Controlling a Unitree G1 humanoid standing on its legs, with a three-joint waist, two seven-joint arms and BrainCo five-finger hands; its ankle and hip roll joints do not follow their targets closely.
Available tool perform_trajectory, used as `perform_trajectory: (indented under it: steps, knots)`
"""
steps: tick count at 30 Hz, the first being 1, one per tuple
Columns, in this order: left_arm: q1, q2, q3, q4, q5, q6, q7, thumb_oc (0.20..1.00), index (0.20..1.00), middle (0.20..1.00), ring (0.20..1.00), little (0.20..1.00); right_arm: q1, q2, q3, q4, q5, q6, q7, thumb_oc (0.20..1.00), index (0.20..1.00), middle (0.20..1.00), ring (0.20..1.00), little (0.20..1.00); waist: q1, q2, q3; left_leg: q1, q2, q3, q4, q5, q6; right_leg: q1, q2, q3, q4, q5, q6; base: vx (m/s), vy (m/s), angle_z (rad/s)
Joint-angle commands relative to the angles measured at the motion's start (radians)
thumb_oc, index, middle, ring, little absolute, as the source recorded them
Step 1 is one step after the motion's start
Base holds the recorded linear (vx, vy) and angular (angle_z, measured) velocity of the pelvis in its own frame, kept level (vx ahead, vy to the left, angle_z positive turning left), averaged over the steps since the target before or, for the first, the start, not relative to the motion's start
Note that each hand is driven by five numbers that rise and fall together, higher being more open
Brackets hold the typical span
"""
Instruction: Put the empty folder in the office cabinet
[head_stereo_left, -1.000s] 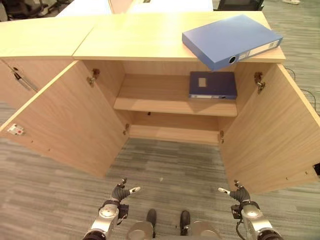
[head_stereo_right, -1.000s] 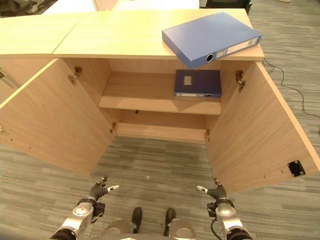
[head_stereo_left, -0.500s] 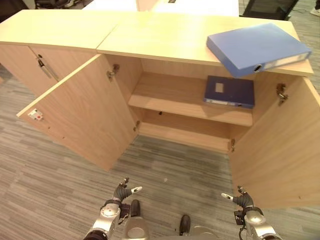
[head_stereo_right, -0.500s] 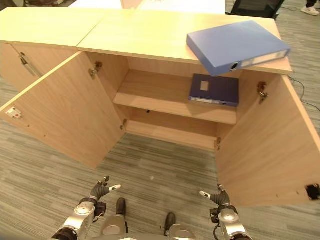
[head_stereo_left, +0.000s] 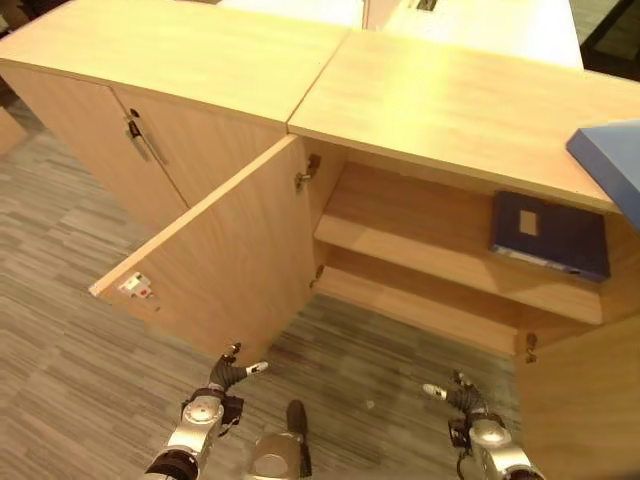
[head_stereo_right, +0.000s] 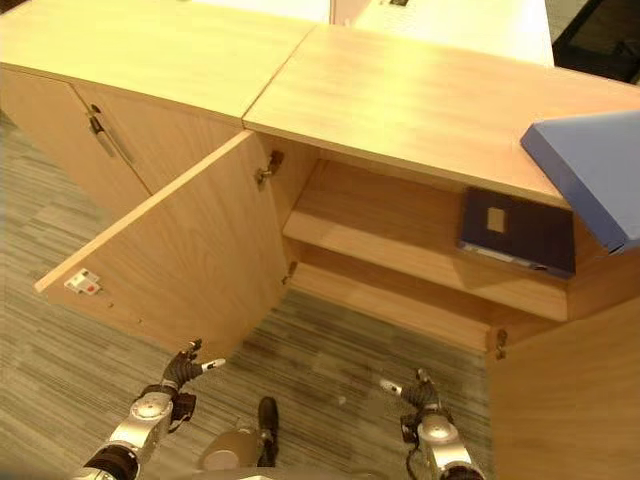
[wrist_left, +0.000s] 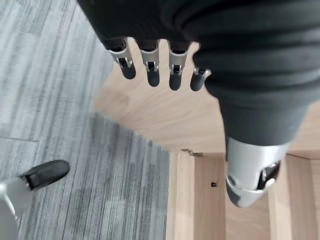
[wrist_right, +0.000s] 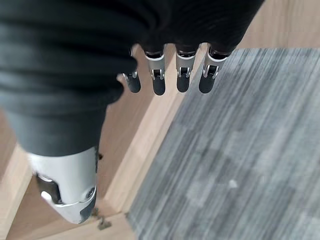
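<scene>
- The blue flat cardboard folder (head_stereo_right: 592, 170) that you have to put away lies on top of the light wooden office cabinet (head_stereo_right: 420, 95), at its right end, with one corner jutting out past the front edge.
- You have two folders in sight: that one on top, and a second, darker navy folder (head_stereo_right: 520, 232) lying flat on the right part of the cabinet's upper shelf (head_stereo_right: 400, 235).
- Count two shelves inside: the upper one that bears the navy folder, and a lower bottom board (head_stereo_left: 420, 305) just above the floor.
- Your cabinet stands open: the left door (head_stereo_right: 180, 255) swings out toward the robot, and the right door (head_stereo_right: 565, 400) shows at the lower right.
- Beside it on the left you see a neighbouring closed cabinet (head_stereo_left: 170, 150) with one metal handle (head_stereo_left: 140, 135).
- Your left hand (head_stereo_left: 228, 375) hangs low over the grey striped carpet (head_stereo_left: 70, 290) in front of the open left door, fingers relaxed and straight, grasping nothing.
- Your right hand (head_stereo_right: 412, 388) hangs low near the right door, likewise released, fingers straight, well apart from both folders.
</scene>
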Motion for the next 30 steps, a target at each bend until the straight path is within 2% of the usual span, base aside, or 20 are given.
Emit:
perform_trajectory:
  steps: [1, 2, 4, 5, 7, 10, 12, 18, 22, 26, 27, 28, 29, 30]
  knots:
    - [-0.008, 0.035, 0.028, -0.093, 0.015, -0.027, 0.011, 1.0, 1.0, 1.0, 1.0, 1.0, -0.056, -0.057, -0.002, -0.06, -0.003, -0.029, -0.009, 1.0, 1.0, 1.0, 1.0, 1.0, 0.025, 0.007, 0.061, -0.041, 0.144, -0.06, 0.072, -0.034, -0.118, 0.002, -0.037, -0.043, -0.114, 0.174, -0.003, 0.07, 0.221, -0.56]
    - [-0.005, 0.038, 0.028, -0.094, 0.013, -0.028, 0.013, 1.0, 1.0, 1.0, 1.0, 1.0, -0.06, -0.057, 0.005, -0.065, -0.004, -0.032, -0.01, 1.0, 1.0, 1.0, 1.0, 1.0, 0.028, 0.013, 0.071, -0.029, 0.145, -0.054, 0.077, -0.047, -0.111, -0.017, -0.037, -0.067, -0.092, 0.176, -0.005, 0.13, 0.219, -0.29]
    - [-0.005, 0.041, 0.029, -0.09, 0.015, -0.029, 0.013, 1.0, 1.0, 1.0, 1.0, 1.0, -0.063, -0.062, 0.002, -0.07, -0.001, -0.035, -0.01, 1.0, 1.0, 1.0, 1.0, 1.0, -0.001, 0.033, 0.094, 0.02, 0.121, -0.07, 0.067, -0.072, -0.092, -0.101, 0.038, -0.067, -0.036, 0.099, -0.023, 0.22, 0.266, -0.14]
    - [-0.014, 0.042, 0.027, -0.082, 0.017, -0.028, 0.014, 1.0, 1.0, 1.0, 1.0, 1.0, -0.069, -0.067, 0.0, -0.069, 0.003, -0.035, -0.013, 1.0, 1.0, 1.0, 1.0, 1.0, -0.019, 0.036, 0.102, 0.048, 0.106, -0.069, 0.058, -0.09, -0.091, -0.136, 0.063, -0.097, -0.085, 0.05, -0.029, 0.21, 0.113, -0.09]
    - [-0.026, 0.034, 0.023, -0.07, 0.021, -0.03, 0.019, 1.0, 1.0, 1.0, 1.0, 1.0, -0.078, -0.073, 0.002, -0.068, 0.012, -0.037, -0.017, 1.0, 1.0, 1.0, 1.0, 1.0, -0.055, 0.038, 0.118, 0.1, 0.083, -0.077, 0.053, -0.124, -0.097, -0.167, 0.077, -0.131, -0.193, 0.038, -0.022, 0.26, -0.004, 0.18]
    - [-0.027, 0.026, 0.018, -0.068, 0.032, -0.034, 0.017, 1.0, 1.0, 1.0, 1.0, 1.0, -0.065, -0.077, -0.002, -0.073, 0.019, -0.037, -0.017, 1.0, 1.0, 1.0, 1.0, 1.0, -0.079, 0.039, 0.119, 0.125, 0.065, -0.104, 0.055, -0.138, -0.102, -0.169, 0.107, -0.05, -0.249, 0.04, -0.012, 0.19, -0.067, 0.52]
    - [-0.024, 0.019, 0.016, -0.068, 0.037, -0.039, 0.017, 1.0, 1.0, 1.0, 1.0, 1.0, -0.054, -0.083, -0.006, -0.073, 0.02, -0.038, -0.016, 1.0, 1.0, 1.0, 1.0, 1.0, -0.079, 0.04, 0.11, 0.133, 0.062, -0.105, 0.057, -0.143, -0.108, -0.138, 0.105, -0.04, -0.29, 0.05, -0.023, 0.12, -0.131, 0.51]
    - [-0.004, -0.01, 0.015, -0.052, 0.047, -0.039, 0.016, 1.0, 1.0, 1.0, 1.0, 1.0, -0.03, -0.102, -0.006, -0.102, 0.013, -0.043, -0.007, 1.0, 1.0, 1.0, 1.0, 1.0, -0.091, 0.081, 0.053, 0.191, 0.11, -0.106, -0.037, -0.089, -0.159, -0.028, 0.132, -0.091, -0.409, 0.04, -0.043, 0.11, -0.172, 0.07]
    - [0.004, -0.028, 0.017, -0.04, 0.043, -0.039, 0.015, 1.0, 1.0, 1.0, 1.0, 1.0, -0.022, -0.117, -0.006, -0.116, 0.008, -0.045, -0.005, 1.0, 1.0, 1.0, 1.0, 1.0, -0.101, 0.108, 0.038, 0.213, 0.143, -0.1, -0.06, -0.06, -0.188, 0.008, 0.16, -0.109, -0.43, 0.017, -0.058, 0.1, -0.196, -0.04]
    - [0.007, -0.037, 0.015, -0.042, 0.036, -0.039, 0.009, 1.0, 1.0, 1.0, 1.0, 1.0, -0.022, -0.131, -0.008, -0.135, 0.017, -0.052, -0.002, 1.0, 1.0, 1.0, 1.0, 1.0, -0.111, 0.124, 0.043, 0.198, 0.173, -0.1, -0.008, -0.042, -0.207, 0.027, 0.184, -0.117, -0.432, -0.007, -0.077, 0.05, -0.168, -0.07]
    - [0.009, -0.042, 0.015, -0.047, 0.035, -0.037, 0.004, 1.0, 1.0, 1.0, 1.0, 1.0, -0.017, -0.142, -0.009, -0.151, 0.017, -0.053, 0.001, 1.0, 1.0, 1.0, 1.0, 1.0, -0.113, 0.129, 0.052, 0.182, 0.192, -0.11, 0.05, -0.008, -0.214, 0.053, 0.199, -0.121, -0.444, -0.017, -0.09, 0.05, -0.18, -0.04]
    - [0.009, -0.042, 0.015, -0.047, 0.035, -0.037, 0.004, 1.0, 1.0, 1.0, 1.0, 1.0, -0.017, -0.142, -0.009, -0.151, 0.017, -0.053, 0.001, 1.0, 1.0, 1.0, 1.0, 1.0, -0.114, 0.129, 0.052, 0.182, 0.192, -0.11, 0.05, -0.009, -0.214, 0.053, 0.199, -0.121, -0.445, -0.017, -0.09, 0.03, -0.221, -0.01]
    - [-0.001, -0.049, 0.013, -0.048, 0.028, -0.035, 0.005, 1.0, 1.0, 1.0, 1.0, 1.0, -0.022, -0.156, -0.011, -0.155, 0.018, -0.053, -0.004, 1.0, 1.0, 1.0, 1.0, 1.0, -0.111, 0.127, 0.07, 0.134, 0.198, -0.151, 0.136, 0.048, -0.222, 0.07, 0.203, -0.124, -0.455, -0.019, -0.1, 0.0, -0.111, 0.0]
    - [-0.001, -0.049, 0.013, -0.048, 0.028, -0.035, 0.005, 1.0, 1.0, 1.0, 1.0, 1.0, -0.022, -0.156, -0.011, -0.155, 0.018, -0.053, -0.004, 1.0, 1.0, 1.0, 1.0, 1.0, -0.112, 0.128, 0.07, 0.133, 0.198, -0.152, 0.137, 0.047, -0.222, 0.07, 0.203, -0.125, -0.455, -0.019, -0.1, 0.02, -0.187, 0.02]
